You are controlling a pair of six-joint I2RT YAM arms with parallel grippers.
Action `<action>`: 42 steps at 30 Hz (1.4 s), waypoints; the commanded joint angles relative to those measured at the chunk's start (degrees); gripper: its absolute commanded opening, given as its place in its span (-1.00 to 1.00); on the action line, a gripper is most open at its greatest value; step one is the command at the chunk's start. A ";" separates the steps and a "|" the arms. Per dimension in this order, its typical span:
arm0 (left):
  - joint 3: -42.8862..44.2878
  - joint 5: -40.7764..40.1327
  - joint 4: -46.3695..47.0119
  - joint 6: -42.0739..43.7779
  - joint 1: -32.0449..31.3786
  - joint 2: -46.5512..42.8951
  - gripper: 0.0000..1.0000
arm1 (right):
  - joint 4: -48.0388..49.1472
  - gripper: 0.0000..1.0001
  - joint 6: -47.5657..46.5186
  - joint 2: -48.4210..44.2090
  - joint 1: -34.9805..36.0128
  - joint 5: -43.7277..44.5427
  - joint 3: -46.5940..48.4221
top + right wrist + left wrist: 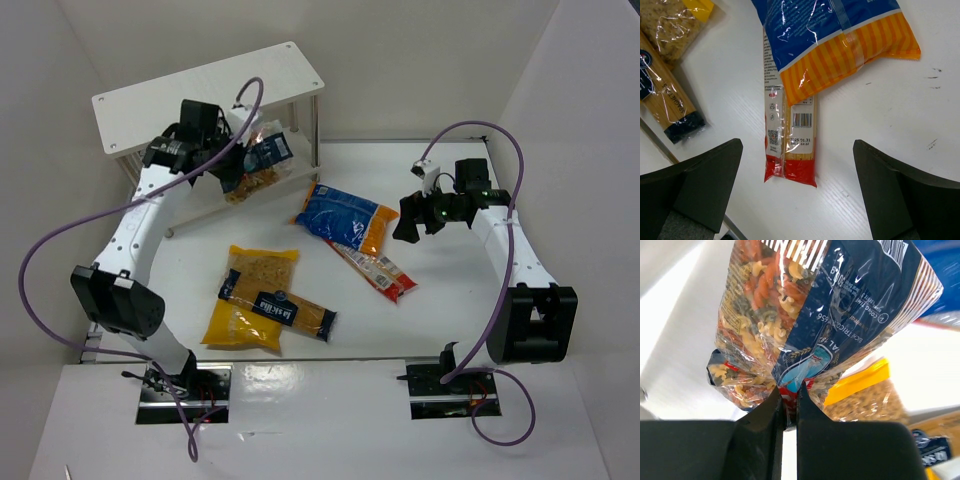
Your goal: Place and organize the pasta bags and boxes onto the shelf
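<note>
The clear bag of tricolour spirals with the navy label [262, 158] hangs in the air at the front of the shelf [200, 85], well above its lower board and not yet resting on it. The left gripper [788, 402] has its fingers pinched tight on the bag's body by the navy label, with the rest of the bag bulging out on both sides of them. No packet shows on the top board, and the lower board is mostly hidden beneath it, so by my reading this is the first bag going in. Four packets are left on the table [440, 320]. The blue bag with the orange end [340, 212] lies across one end of the narrow red packet [378, 270]. Nearer the arms, the yellow-orange bag [245, 300] has a long navy-labelled packet [290, 312] lying over it. The right gripper [405, 222] hovers near the blue bag with its fingers spread wide, holding nothing.
</note>
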 commanded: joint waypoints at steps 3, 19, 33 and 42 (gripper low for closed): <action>13.06 11.09 -1.02 0.37 -0.63 -4.74 -1.00 | 0.01 1.00 -0.01 -0.48 -0.28 0.03 0.98; 36.97 -19.63 0.29 -3.94 1.13 2.73 -1.00 | 0.54 1.00 -0.01 -0.40 -0.28 0.65 -0.16; 44.45 -29.07 -0.59 -4.56 5.43 8.70 -1.00 | 1.06 1.00 -0.01 -0.92 -0.28 1.70 -1.22; 46.12 -32.58 -0.59 -4.03 6.58 9.85 -1.00 | 1.06 1.00 -0.01 -0.92 -0.28 2.23 -1.22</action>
